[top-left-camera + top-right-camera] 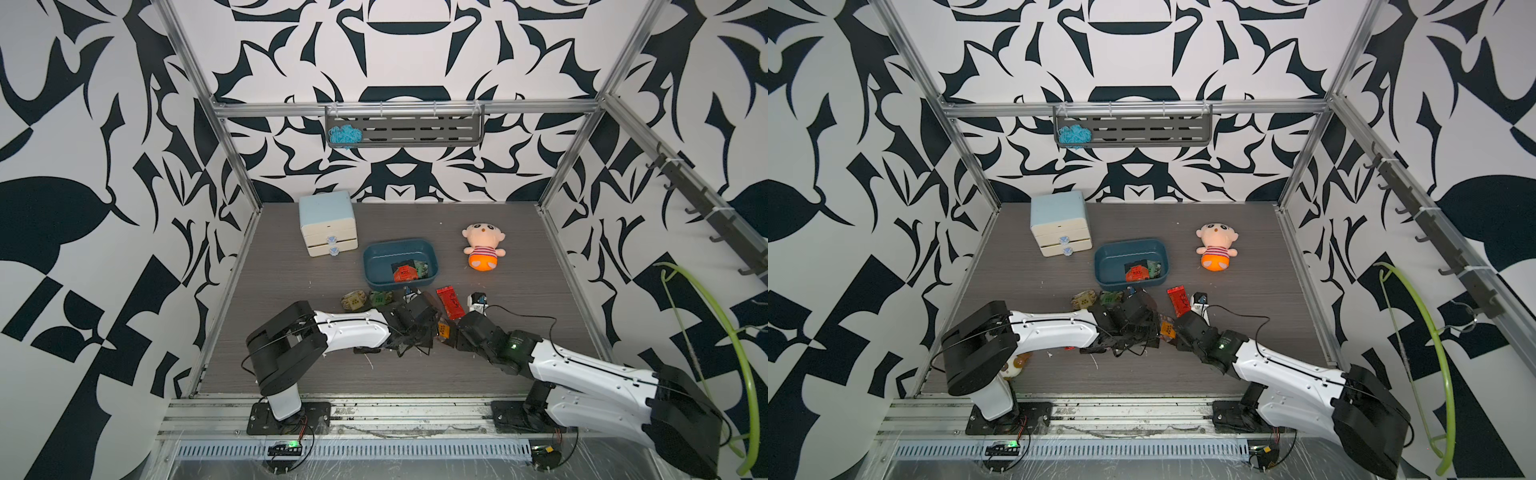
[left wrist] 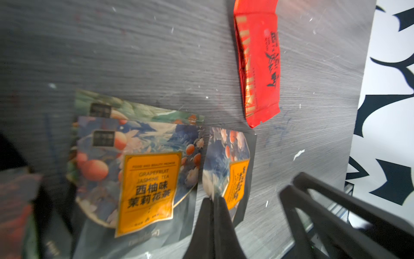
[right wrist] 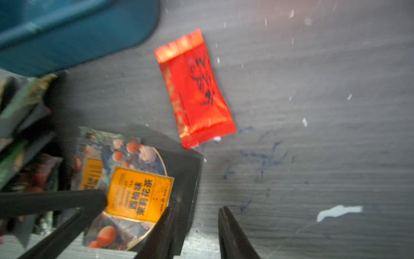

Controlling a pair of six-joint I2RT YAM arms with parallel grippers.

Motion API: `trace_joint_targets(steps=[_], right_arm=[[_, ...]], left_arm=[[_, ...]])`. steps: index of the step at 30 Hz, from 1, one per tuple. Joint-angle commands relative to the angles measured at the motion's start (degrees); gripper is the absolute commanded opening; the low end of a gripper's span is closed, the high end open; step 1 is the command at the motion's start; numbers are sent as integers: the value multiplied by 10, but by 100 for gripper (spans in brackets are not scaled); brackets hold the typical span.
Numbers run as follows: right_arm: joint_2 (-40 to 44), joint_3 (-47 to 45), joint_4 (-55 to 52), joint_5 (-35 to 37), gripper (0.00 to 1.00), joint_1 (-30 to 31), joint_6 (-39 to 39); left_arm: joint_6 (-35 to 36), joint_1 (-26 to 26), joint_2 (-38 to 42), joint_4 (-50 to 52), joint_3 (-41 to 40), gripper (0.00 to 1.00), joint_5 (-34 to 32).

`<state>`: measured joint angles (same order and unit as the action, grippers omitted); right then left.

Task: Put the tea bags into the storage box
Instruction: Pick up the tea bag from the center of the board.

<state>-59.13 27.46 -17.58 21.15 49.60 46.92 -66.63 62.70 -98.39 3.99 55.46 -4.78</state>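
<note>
We see the left pincer [image 2: 212, 200] closed on the edge of an orange-label tea bag [image 2: 233, 172], low over the desk [image 1: 291, 282] near the storage box [image 1: 386, 259]; the right pincer [image 3: 195, 212] is open, empty; we judge the foil light, thin and slippery; its flat seam is the best hold.

Box [image 1: 382, 266] sits mid-table, few bags [image 1: 409, 270] in it. From the box: cabinet [image 1: 327, 222] at 10 o'clock, doll [image 1: 483, 247] at 3, loose bags [image 1: 354, 300] at 6 to 7, another single bag [image 1: 450, 302] at 5.
</note>
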Motion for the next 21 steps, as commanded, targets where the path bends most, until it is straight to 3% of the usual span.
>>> trace_joint_targets(steps=[1,7,10,13,21], right_arm=[[8,43,-32,58,41,-11,-68],[15,29,27,66,41,-57,-129],[55,-4,57,35,39,-57,-151],[112,-70,119,6,39,-57,-156],[220,-103,95,42,40,-57,-154]], left_arm=[[19,2,30,55,-1,0,-25],[51,2,84,173,30,0,-103],[64,2,109,229,48,0,-163],[82,1,134,234,54,0,-216],[146,-42,120,254,149,0,-301]])
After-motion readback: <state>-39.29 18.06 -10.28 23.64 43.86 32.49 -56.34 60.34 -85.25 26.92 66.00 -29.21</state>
